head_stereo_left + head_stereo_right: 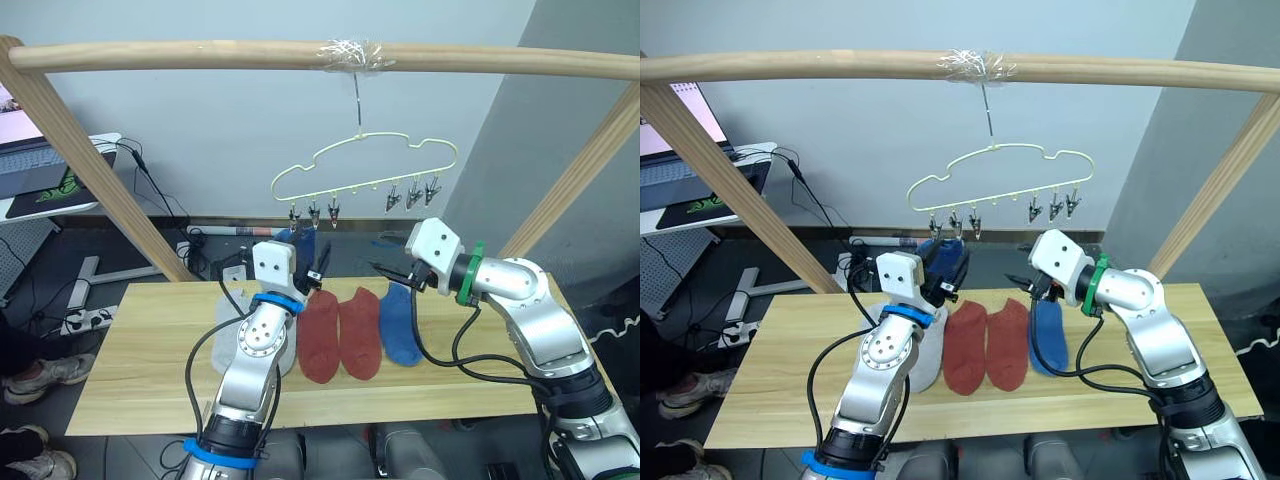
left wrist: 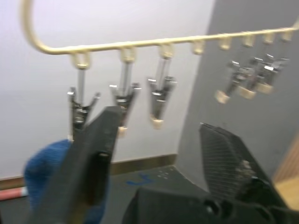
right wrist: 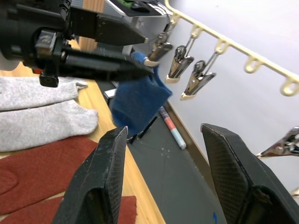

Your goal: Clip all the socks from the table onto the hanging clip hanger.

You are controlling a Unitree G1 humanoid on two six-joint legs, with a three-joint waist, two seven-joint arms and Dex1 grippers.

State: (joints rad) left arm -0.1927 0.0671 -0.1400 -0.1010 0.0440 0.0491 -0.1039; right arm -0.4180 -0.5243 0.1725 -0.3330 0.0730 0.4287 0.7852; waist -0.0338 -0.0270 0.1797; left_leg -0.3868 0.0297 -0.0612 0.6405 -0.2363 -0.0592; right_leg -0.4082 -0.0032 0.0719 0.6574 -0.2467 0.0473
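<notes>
The pale yellow clip hanger (image 1: 365,165) hangs by its hook from the wooden pole. A blue sock (image 1: 300,244) dangles at its leftmost clip (image 3: 159,48). My left gripper (image 2: 158,121) is open just below the left three clips, with the blue sock beside one finger and nothing between the fingers. My right gripper (image 3: 163,130) is open and empty, raised over the table (image 1: 150,340) to the right of the hanging sock. On the table lie two grey socks (image 3: 42,112), partly behind my left arm, two rust red socks (image 1: 340,335) and a blue sock (image 1: 401,325).
A thick wooden frame pole (image 1: 200,55) spans the top, with slanted posts (image 1: 90,170) at both sides. A laptop (image 1: 30,160) sits on a side stand at the left, cables lie on the floor behind the table, and a person's shoes (image 1: 40,375) show at the left.
</notes>
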